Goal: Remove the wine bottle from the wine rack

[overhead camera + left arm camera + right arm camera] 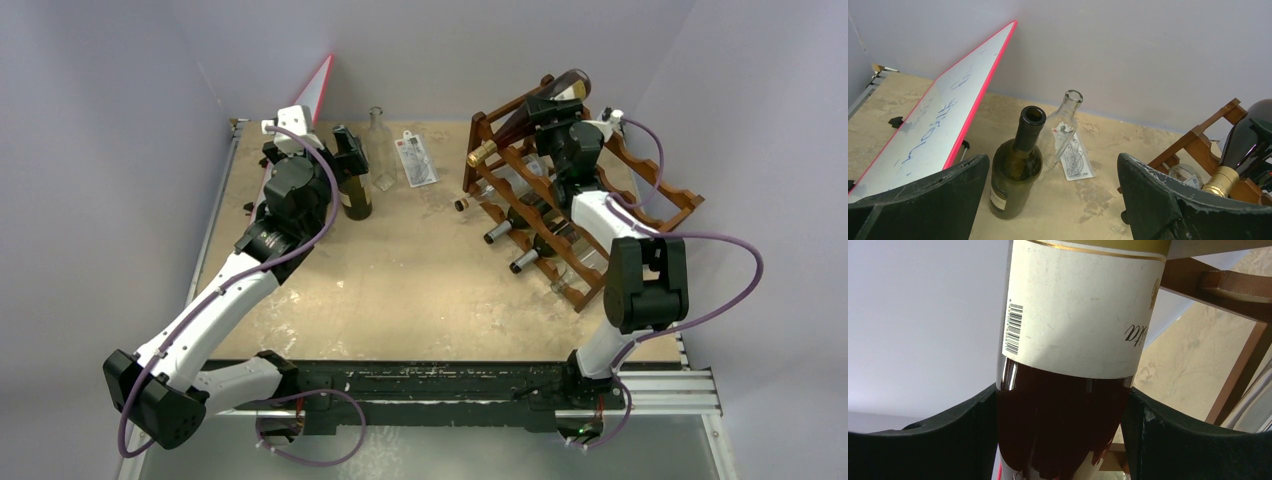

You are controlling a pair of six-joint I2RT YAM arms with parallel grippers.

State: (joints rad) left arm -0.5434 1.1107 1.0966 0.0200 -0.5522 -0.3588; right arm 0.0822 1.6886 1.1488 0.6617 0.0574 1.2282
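Observation:
The wine bottle [535,110], dark with a gold-foiled neck and a white label, lies tilted over the top of the dark reddish-brown wine rack [650,180], neck pointing left and down. My right gripper [558,118] is shut on its body. In the right wrist view both black fingers press the dark glass of the wine bottle [1073,330] below the label, with the right gripper [1060,405] around it and a wine rack post [1238,285] behind. My left gripper [1052,160] stands open over the table and holds nothing; the wine bottle [1243,140] shows at its far right.
A green bottle [1015,175] stands upright by the left fingers, with a clear empty bottle [1063,130] and a protractor card [1075,165] behind it. A red-edged whiteboard [943,115] leans at the back left. More bottles [505,228] lie in the rack's lower tiers.

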